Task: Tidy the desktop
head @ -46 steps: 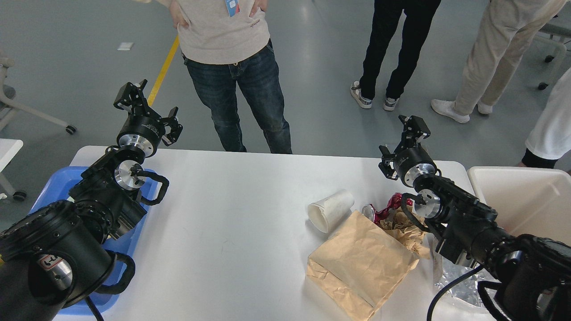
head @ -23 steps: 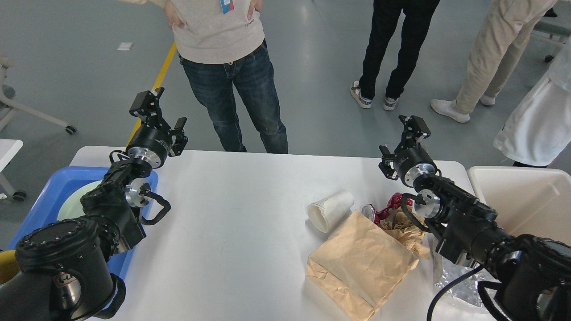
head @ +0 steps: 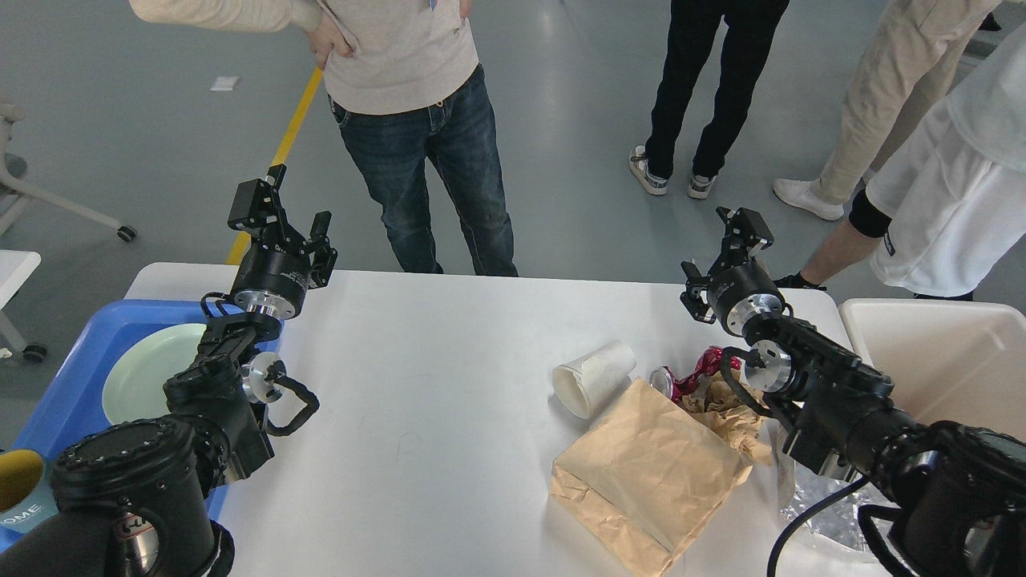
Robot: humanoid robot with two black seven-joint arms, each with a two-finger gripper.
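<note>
1. The left end effector (head: 282,216) is raised above the far left corner of the table (head: 417,385), pointing up and away from the head. Its two fingers stand apart with open space between them, and it carries nothing.
2. The left arm rises from the lower left edge, its thick joints stacked over the near side of the blue tray (head: 80,369), then bends upward at the wrist.
3. The right end effector (head: 725,244) hangs above the far right part of the table, also tilted up and away. Its fingers are spread and released, with nothing between them.
4. The right arm enters from the lower right and runs diagonally over the clutter.
5. The table, white with rounded corners, fills the middle of the view and carries the litter on its right half.
6. A white paper cup (head: 595,377) lies on its side, touching the brown paper bag (head: 649,473).
7. A crushed red can (head: 689,377) sits just beyond the bag, beside crumpled brown paper (head: 737,421).
8. A pale green plate (head: 148,381) lies in the blue tray.
9. An off-white bin (head: 946,353) stands at the table's right end.
</note>
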